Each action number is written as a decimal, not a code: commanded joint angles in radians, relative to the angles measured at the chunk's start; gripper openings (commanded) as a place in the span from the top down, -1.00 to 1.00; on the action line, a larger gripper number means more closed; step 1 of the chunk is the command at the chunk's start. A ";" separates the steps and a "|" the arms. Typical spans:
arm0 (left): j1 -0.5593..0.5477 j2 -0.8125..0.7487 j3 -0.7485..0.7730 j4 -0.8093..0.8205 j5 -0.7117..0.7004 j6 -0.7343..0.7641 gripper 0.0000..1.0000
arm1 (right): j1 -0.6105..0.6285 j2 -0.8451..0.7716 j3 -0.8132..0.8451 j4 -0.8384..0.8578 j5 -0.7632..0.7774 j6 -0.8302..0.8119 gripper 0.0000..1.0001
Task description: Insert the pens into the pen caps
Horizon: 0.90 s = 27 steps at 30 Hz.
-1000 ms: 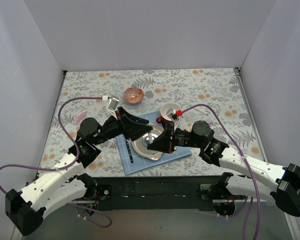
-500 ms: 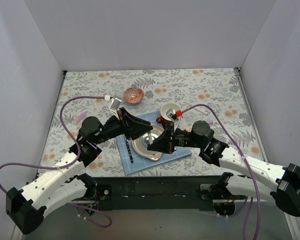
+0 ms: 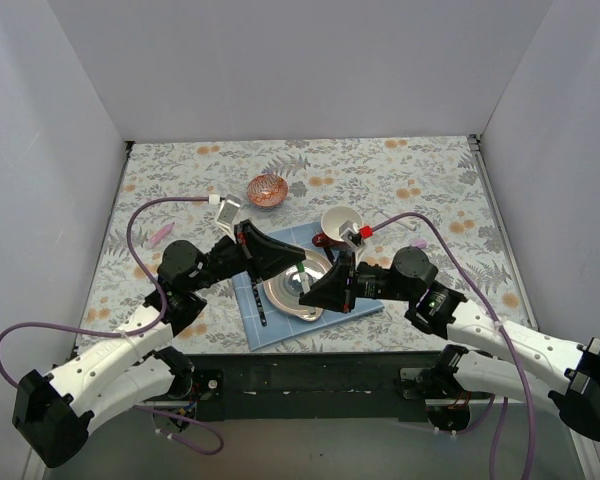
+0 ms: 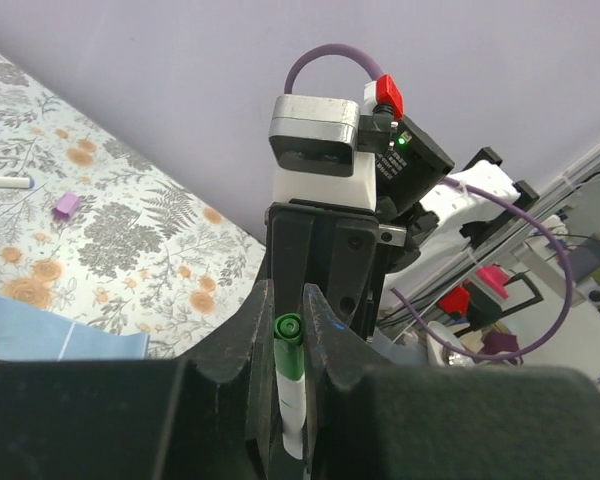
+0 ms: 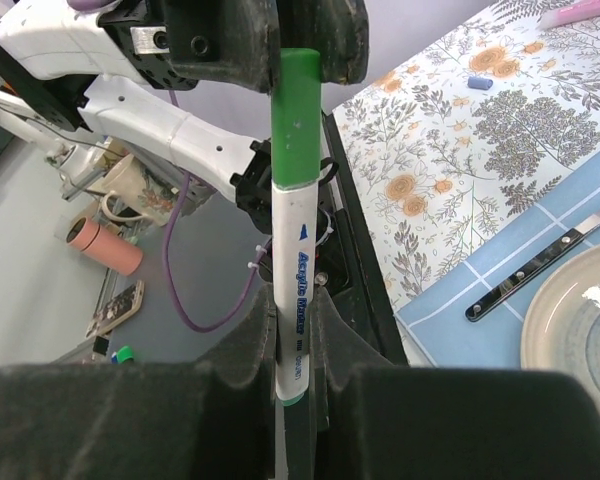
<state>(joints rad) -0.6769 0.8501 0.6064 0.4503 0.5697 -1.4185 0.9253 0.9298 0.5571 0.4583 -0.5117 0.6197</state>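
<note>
The left fingers [image 4: 255, 338] and the right fingers [image 5: 252, 345] are a short way apart above the plate [image 3: 280, 300], which sits on the blue mat [image 3: 270, 335] near the front of the table [image 3: 430, 180].

**Right fingers.** They are closed on the white barrel of the green pen [image 5: 292, 300]. Only the barrel's width remains between them. In the right wrist view the pen stands straight up out of the grip, with blue lettering along the barrel and a green band at its lower end.

**Left fingers.** They are pinched narrowly on the green cap [image 5: 298, 120], one finger close on each side. In the left wrist view the round end of the cap faces the camera, and the white barrel runs on below it, between the fingers.

**Cap and pen.** The cap forms the upper end of the pen. Its lower rim meets the white barrel with no visible gap. Whether it is pressed fully home cannot be told.

**Other items.**
- The pink pen [image 3: 161, 235] lies on the table at the far left, well apart from both arms.
- The white pen [image 4: 0, 182] lies on the table, with a small purple piece [image 4: 67, 204] near it.
- A dark-handled knife [image 5: 530, 283] lies on the mat just beside the plate.
- A copper bowl [image 3: 267, 189] and a white cup [image 3: 337, 220] stand behind the mat.
</note>
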 commanded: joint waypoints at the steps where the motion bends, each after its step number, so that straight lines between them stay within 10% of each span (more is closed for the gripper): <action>1: -0.006 -0.026 -0.063 0.079 0.082 -0.106 1.00 | -0.026 -0.052 0.032 0.120 0.110 -0.026 0.97; 27: -0.058 0.006 -0.220 0.024 0.059 -0.154 1.00 | -0.166 0.075 0.245 0.054 0.055 -0.175 0.97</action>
<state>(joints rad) -0.6632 0.8433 0.4850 0.5770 0.4580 -1.5463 0.8448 1.0134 0.6678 0.2726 -0.6064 0.4549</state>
